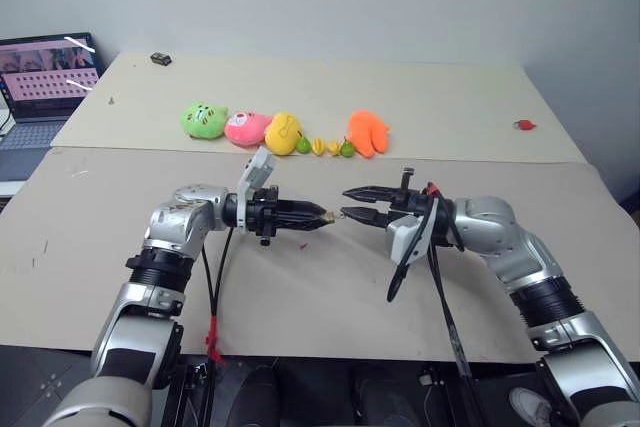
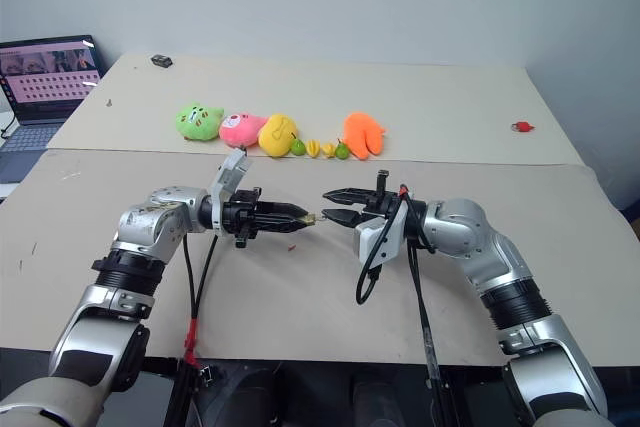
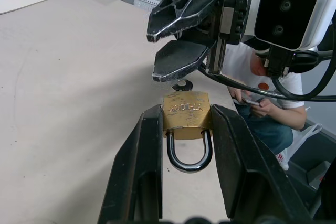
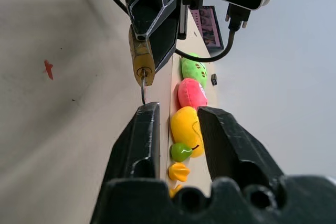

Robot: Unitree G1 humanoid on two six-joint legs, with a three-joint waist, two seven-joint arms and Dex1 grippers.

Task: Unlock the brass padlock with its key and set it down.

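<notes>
The brass padlock (image 3: 185, 109) is a small gold block with a dark silvery shackle. My left gripper (image 3: 185, 124) is shut on its body and holds it level above the table. In the left eye view the padlock (image 1: 330, 216) shows at that gripper's tip. A thin silvery key (image 4: 143, 90) sticks out of the keyhole toward my right gripper (image 4: 176, 121). The right gripper faces the lock from the other side with a gap between its fingers. The key's end lies just off one fingertip (image 4: 146, 116), not between the two.
A row of plush toys (image 1: 240, 127) and small toy fruits (image 1: 330, 147) lies across the far table. A laptop (image 1: 45, 87) stands at the far left and a small red object (image 1: 524, 125) at the far right. A seated person (image 3: 262, 103) holds a phone beyond the table.
</notes>
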